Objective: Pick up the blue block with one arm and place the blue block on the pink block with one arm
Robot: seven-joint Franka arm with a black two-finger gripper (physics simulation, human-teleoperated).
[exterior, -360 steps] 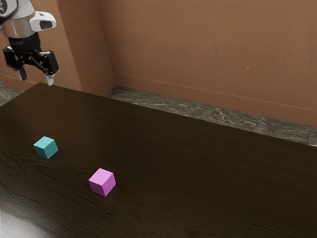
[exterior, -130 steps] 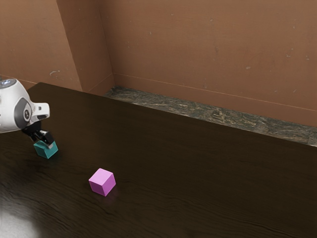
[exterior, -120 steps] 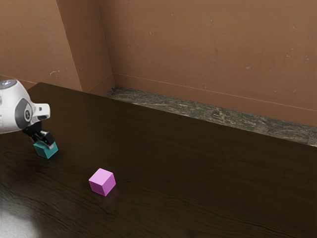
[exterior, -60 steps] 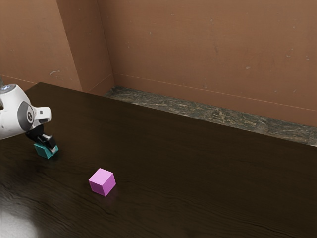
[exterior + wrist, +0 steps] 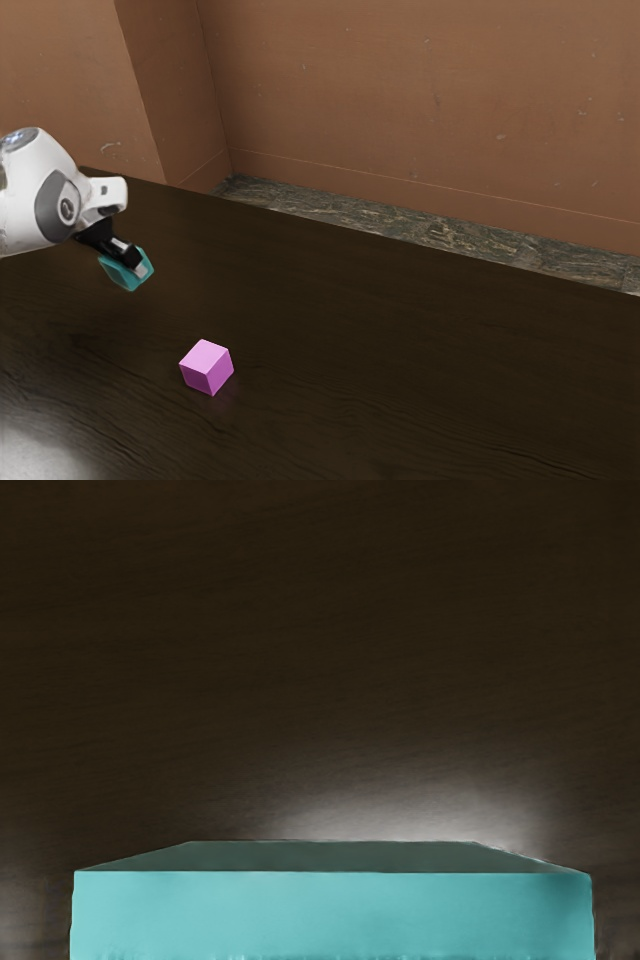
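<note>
Black jaws are clamped on the smooth teal-blue cube (image 5: 135, 272), held above the glossy dark wood-grain worktop (image 5: 400, 350), apart from the pink cube (image 5: 206, 367).

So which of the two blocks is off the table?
The blue block, held in the gripper above the table; the pink block rests on it, untouched.

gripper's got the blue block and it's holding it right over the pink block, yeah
Not quite. The gripper does hold the blue block, but not over the pink block: in the exterior view the pink block sits on the table well off to the view's right of the held block, nearer the camera.
</note>
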